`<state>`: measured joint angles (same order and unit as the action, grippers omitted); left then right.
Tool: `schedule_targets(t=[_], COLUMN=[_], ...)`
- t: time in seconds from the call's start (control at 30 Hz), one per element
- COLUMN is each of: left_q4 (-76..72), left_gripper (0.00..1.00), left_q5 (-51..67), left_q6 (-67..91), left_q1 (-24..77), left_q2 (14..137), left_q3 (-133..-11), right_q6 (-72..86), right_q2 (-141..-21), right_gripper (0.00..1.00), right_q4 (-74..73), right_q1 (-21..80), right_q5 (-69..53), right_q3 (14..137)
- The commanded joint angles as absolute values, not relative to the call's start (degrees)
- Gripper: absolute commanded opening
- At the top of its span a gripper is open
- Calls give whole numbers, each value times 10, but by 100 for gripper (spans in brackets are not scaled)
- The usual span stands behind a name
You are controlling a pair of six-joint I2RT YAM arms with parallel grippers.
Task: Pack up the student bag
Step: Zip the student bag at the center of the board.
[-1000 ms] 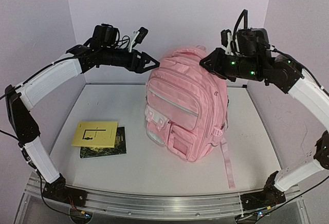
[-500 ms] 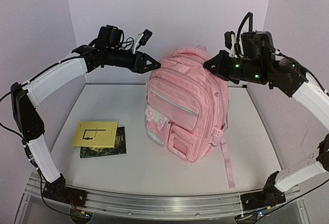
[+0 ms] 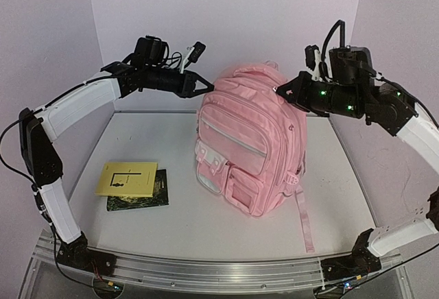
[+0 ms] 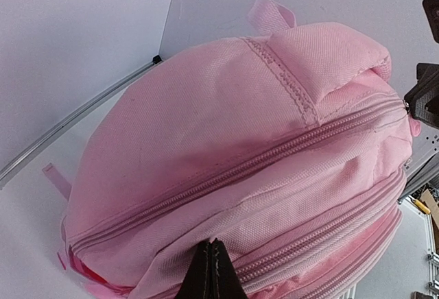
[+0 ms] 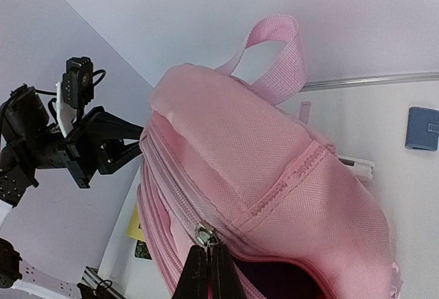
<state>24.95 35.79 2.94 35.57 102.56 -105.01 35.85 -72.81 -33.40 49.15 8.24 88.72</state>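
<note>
**Both grippers closed at the top of the bag**

The student bag (image 3: pixel 247 141) stands upright on the table (image 3: pixel 206 230), between the two grippers, and its top is at the height of their tips.

The left gripper (image 3: pixel 206 88) is clenched, its two fingers (image 4: pixel 206 275) pressed together. The tips rest on the pink fabric just in front of them, between two closed zip lines on the bag's left upper side. I cannot tell if any cloth is caught between them.

The right gripper (image 3: pixel 280 92) is also clenched. Directly at its tips, in the right wrist view, sits the metal zip slider (image 5: pixel 203 232), and the fingers seem to pinch its tab. Just beside the tips, to the right, the zip is open and dark red lining shows. Beyond this gripper, the carry loop (image 5: pixel 278 42) stands up from the bag.

Well below the left gripper, near its arm's base, a yellow booklet (image 3: pixel 127 177) lies partly over a dark booklet (image 3: pixel 147 197).
</note>
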Motion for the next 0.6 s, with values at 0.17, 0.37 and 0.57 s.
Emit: schedule_targets(t=[0.17,0.37,0.57], left_q4=[237,235,281], left_gripper=[0,40,61], left_q5=[336,394,389], left_q6=[16,-22,-74], left_q1=[356,356,356], left_q2=[1013,1004,1043], left_q3=[-1051,-1058,-1130], right_q6=[365,365,368], right_q2=[-692,-680,-676], right_gripper=[0,0,0], right_q4=[-378,-402,-401], right_q1=[483,479,477], right_q5=[55,45,37], right_q3=[857,851,841])
